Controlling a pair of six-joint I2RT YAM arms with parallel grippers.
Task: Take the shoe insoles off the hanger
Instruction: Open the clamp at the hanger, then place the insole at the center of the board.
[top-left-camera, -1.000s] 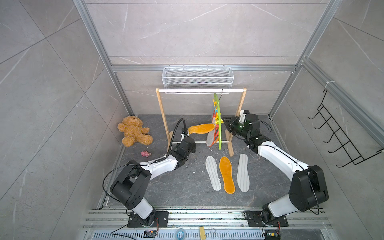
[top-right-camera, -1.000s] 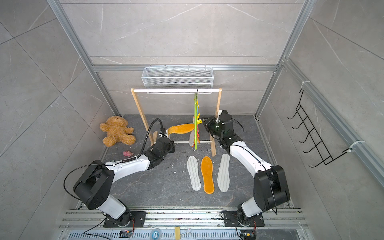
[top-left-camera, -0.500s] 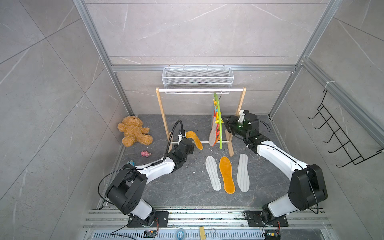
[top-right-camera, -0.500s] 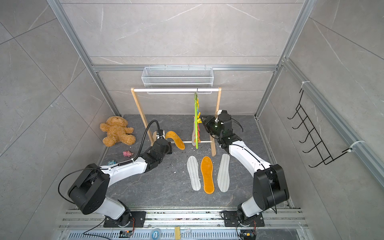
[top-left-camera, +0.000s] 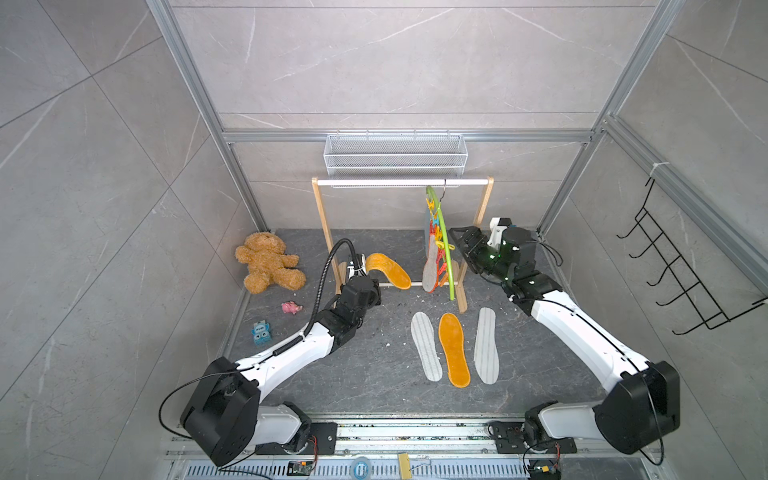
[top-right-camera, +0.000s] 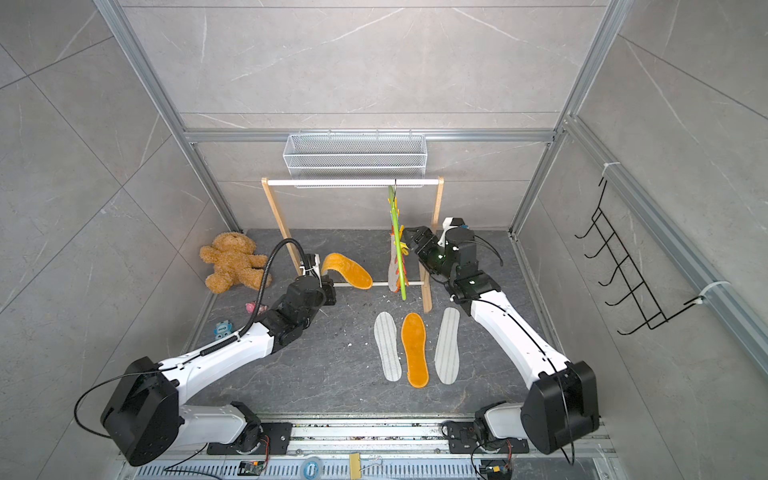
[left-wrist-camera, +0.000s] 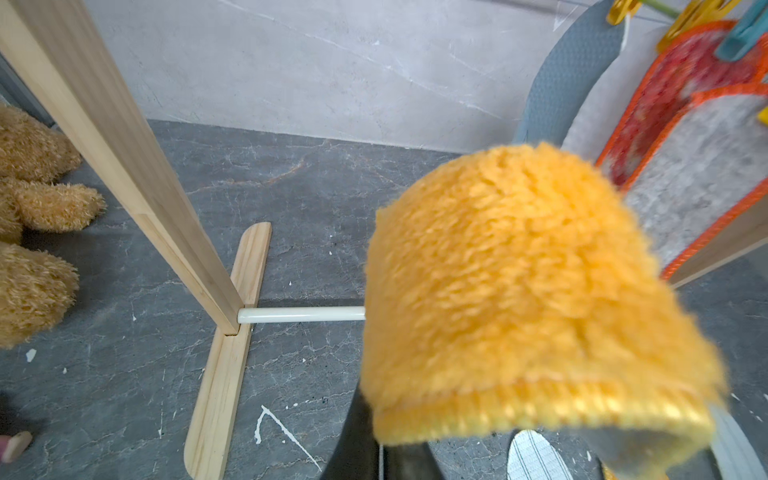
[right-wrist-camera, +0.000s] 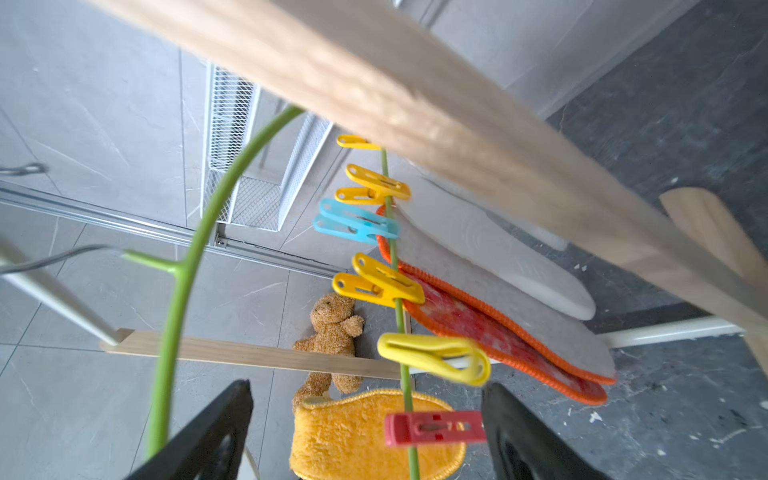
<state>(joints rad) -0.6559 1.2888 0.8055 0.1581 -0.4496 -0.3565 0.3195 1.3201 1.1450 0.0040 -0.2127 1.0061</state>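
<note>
Three insoles (top-left-camera: 454, 349) on the floor (top-left-camera: 374, 365), left gripper (top-left-camera: 360, 272) clamps the orange insole (top-left-camera: 388, 270), right gripper (top-left-camera: 460, 245) gapes beside the hanger (right-wrist-camera: 183, 268), more hanging clipped.

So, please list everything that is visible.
fuzzy held insole: one, orange, left jaws
flat foot-shaped insoles: three, two striped white-grey, one orange, floor
clipped insoles: several, mixed, on hanger
curved plastic hanger: one, lime-green, on rail
wooden rail frame: one, tan, back
wire mesh basket: one, white, back wall
plush teddy bear: one, brown, left corner
small toys: two, pink, blue, near bear
wire hook rack: one, black, right wall
left arm: jaws shut on held insole
right arm: jaws open at hanger
</note>
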